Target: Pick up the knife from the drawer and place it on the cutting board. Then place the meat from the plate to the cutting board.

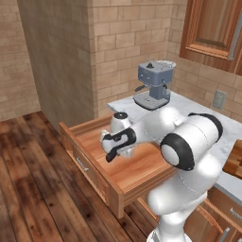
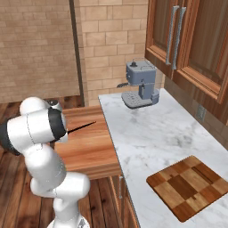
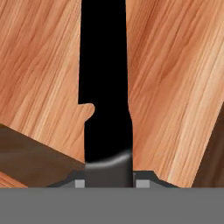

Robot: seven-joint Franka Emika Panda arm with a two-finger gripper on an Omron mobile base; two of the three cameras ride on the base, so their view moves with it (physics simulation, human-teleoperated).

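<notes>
Two small finger tips [image 3: 78,183] flank the knife [image 3: 105,87] in the hand view, clamped on it at the bottom edge, and its long axis runs straight away from the camera over the wooden floor of the drawer [image 1: 137,165]. From the right base view it shows as a thin dark sliver slanting up toward the marble counter [image 2: 151,133], well apart from the cutting board [image 2: 187,187].

My left base camera looks forward and down over the arm at the drawer [image 1: 118,165]; my right one sees it at nine o'clock, sharing the coffee machine [image 2: 140,84] near twelve. My hand camera sits very near the knife [image 3: 105,87]
</notes>
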